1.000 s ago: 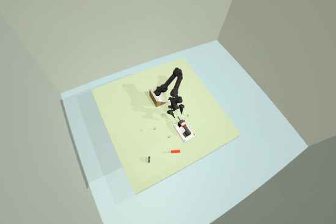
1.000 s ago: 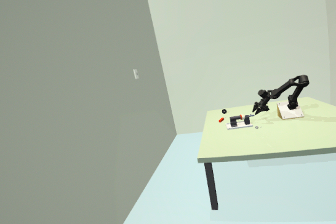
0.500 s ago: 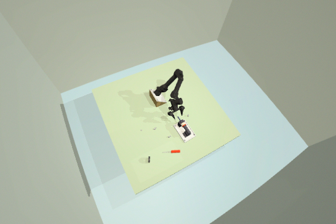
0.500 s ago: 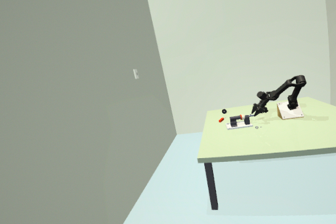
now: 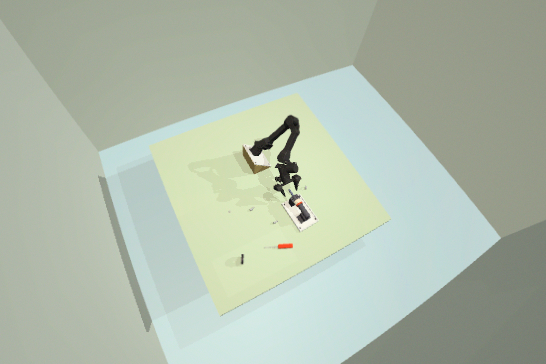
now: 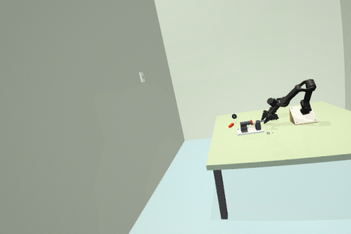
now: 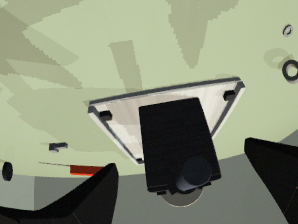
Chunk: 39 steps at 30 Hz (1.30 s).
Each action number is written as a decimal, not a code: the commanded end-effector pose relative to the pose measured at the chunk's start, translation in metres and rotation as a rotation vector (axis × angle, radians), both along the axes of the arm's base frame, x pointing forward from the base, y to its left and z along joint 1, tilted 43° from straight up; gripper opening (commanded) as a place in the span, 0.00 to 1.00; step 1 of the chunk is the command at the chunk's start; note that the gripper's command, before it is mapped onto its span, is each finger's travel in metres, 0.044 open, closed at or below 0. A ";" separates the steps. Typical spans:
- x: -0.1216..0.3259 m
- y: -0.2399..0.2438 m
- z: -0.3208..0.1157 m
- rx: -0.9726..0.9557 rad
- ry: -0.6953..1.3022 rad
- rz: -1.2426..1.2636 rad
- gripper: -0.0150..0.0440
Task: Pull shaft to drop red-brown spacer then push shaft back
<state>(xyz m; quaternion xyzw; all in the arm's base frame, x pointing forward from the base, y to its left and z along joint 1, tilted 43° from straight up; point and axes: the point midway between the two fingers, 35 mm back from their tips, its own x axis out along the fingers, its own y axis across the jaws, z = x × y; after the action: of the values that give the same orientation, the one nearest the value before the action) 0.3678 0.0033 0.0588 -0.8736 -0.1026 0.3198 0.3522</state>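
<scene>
The white base plate [image 5: 286,211] [image 6: 249,132] [image 7: 122,127] carries the dark big housing block [image 5: 304,213] [image 6: 244,123] and a dark support block [image 6: 258,125] [image 7: 172,130]. The red-brown spacer [image 5: 299,204] [image 6: 252,122] sits on the shaft line against the housing. A pale spacer [image 6: 254,122] is beside it, towards the support; its rim [image 7: 182,202] shows below that block in the wrist view. The shaft's free end [image 5: 291,192] [image 6: 262,121] [image 7: 196,171] sticks out towards the arm. My gripper [image 5: 290,192] [image 7: 184,159] is open, its fingers either side of the shaft end, holding nothing. Contact is not visible.
An orange-red screwdriver [image 5: 285,246] [image 6: 231,125] [image 7: 86,170] and a black round part [image 5: 242,259] [image 6: 234,116] [image 7: 7,171] lie beyond the plate. A ring [image 7: 290,70] and small parts [image 5: 251,209] [image 5: 275,222] lie to the sides. The arm's base [image 5: 258,161] stands behind.
</scene>
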 end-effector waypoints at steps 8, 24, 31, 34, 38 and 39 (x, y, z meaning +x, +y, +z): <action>0.003 0.000 0.001 -0.001 -0.006 -0.003 1.00; 0.003 0.000 0.001 -0.001 -0.006 -0.003 1.00; 0.003 0.000 0.001 -0.001 -0.006 -0.003 1.00; 0.004 0.001 0.001 -0.001 -0.006 -0.003 1.00; 0.007 0.002 -0.001 -0.001 -0.006 -0.003 1.00; 0.008 0.003 -0.002 -0.001 -0.006 -0.003 1.00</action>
<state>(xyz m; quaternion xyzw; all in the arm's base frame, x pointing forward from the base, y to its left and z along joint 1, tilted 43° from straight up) 0.3727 0.0051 0.0575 -0.8745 -0.1027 0.3177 0.3518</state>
